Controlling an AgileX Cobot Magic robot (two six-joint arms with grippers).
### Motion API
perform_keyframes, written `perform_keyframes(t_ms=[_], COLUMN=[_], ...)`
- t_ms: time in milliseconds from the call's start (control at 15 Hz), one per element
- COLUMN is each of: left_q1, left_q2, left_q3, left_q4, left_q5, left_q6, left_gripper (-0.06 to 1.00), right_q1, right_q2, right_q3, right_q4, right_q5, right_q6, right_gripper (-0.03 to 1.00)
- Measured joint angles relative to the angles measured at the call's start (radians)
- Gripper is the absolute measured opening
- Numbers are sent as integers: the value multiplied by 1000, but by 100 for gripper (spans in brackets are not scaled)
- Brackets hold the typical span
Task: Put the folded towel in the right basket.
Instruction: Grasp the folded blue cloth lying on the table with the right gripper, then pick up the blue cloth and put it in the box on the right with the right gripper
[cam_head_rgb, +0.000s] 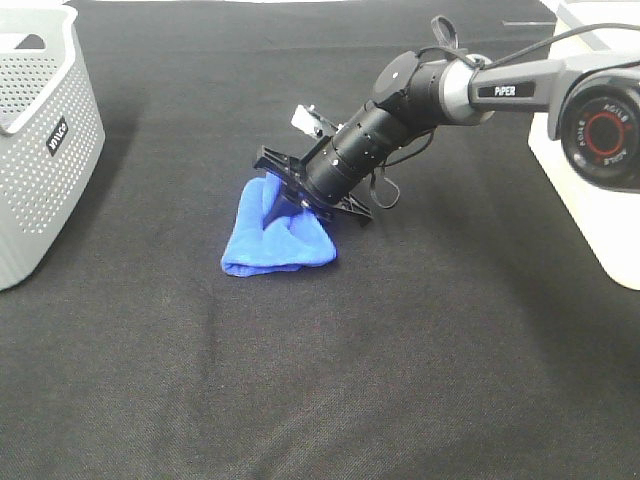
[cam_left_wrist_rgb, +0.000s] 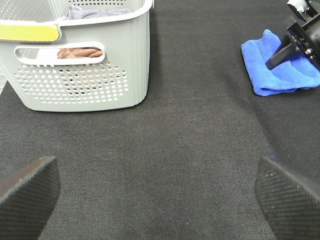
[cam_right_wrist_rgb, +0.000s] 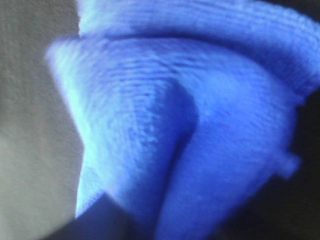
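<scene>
The folded blue towel (cam_head_rgb: 275, 240) lies on the black cloth table near the middle. It also shows in the left wrist view (cam_left_wrist_rgb: 280, 70) and fills the right wrist view (cam_right_wrist_rgb: 165, 125). My right gripper (cam_head_rgb: 287, 200) reaches down from the right and is shut on the towel's far edge, which bunches up toward it. One dark finger (cam_right_wrist_rgb: 95, 220) presses against the cloth. A white basket (cam_head_rgb: 590, 220) stands at the right edge, partly cut off. My left gripper (cam_left_wrist_rgb: 160, 190) is open and empty, held up over bare table, well apart from the towel.
A grey perforated basket (cam_head_rgb: 40, 150) stands at the left edge. In the left wrist view this basket (cam_left_wrist_rgb: 80, 80) holds brown and grey cloths. The right arm's base (cam_head_rgb: 605, 125) sits over the white basket.
</scene>
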Motion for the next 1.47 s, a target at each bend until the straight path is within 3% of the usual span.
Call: perform_keyframes(t_ms=[200,400,600,733,933,1067,1133,1267,1467], left_q1=[0,0,0,0,0,0,0,0,0], left_q2=[0,0,0,0,0,0,0,0,0], left_q3=[0,0,0,0,0,0,0,0,0], left_q4=[0,0,2,2,2,2,2,2,2], left_q5=[0,0,0,0,0,0,0,0,0], left_q6=[0,0,0,0,0,0,0,0,0], left_gripper=[99,99,99,99,99,99,99,99,99], right_q1=[-1,-42,-139,-259,-456,-592,-592,-704,-728], right_q2=[2,-30,-104,-175,-287,-338,-338,-358,-357], right_q3=[-64,-319,-618,-745,-760,-747,-747,-680,-531], right_q4=[-46,-97,-101,-116,-208,-326,-326,-447,-576], right_q5=[58,287,312,317,318,318,318,319,325], right_q6=[1,55,121,144,156,156,156,155,154], right_gripper=[28,28,28,28,28,28,28,28,28])
